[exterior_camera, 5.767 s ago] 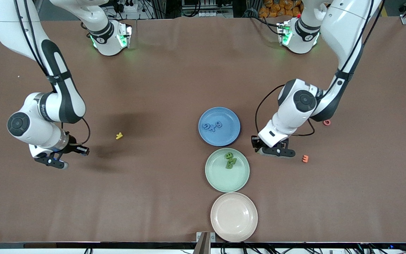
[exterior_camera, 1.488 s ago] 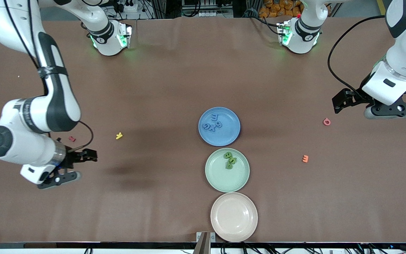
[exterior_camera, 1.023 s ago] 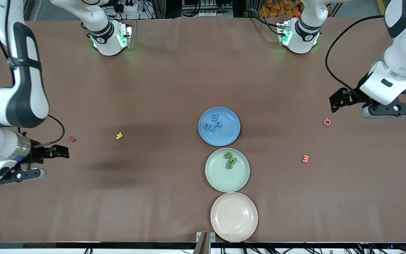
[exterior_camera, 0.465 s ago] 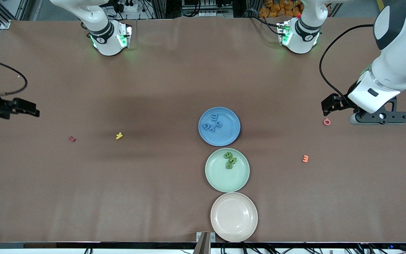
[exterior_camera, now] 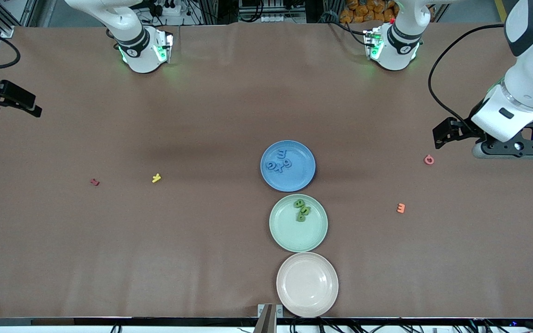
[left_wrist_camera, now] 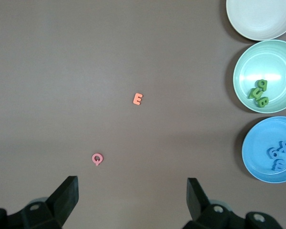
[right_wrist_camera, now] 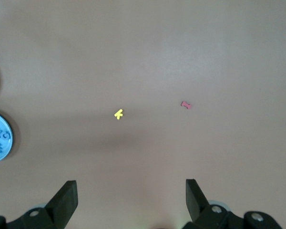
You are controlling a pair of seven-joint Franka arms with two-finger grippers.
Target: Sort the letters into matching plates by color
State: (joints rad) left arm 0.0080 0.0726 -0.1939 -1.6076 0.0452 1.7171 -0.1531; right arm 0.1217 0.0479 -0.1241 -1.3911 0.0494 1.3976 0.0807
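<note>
Hovering empty with fingers spread, the left gripper (left_wrist_camera: 132,202) and right gripper (right_wrist_camera: 131,200) risk mistakenly plating the pink letter (exterior_camera: 429,160).

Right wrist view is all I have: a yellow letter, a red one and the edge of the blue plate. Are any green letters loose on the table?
Observer: No. The green letters lie bunched together in the mint green plate.
Operator: Anything loose toward the left arm's end?
Observer: An orange E and a pink Q lie on the table there, apart from the plates.
Operator: And the left gripper?
Observer: The left gripper hangs open over the table beside the pink Q, holding nothing.
</note>
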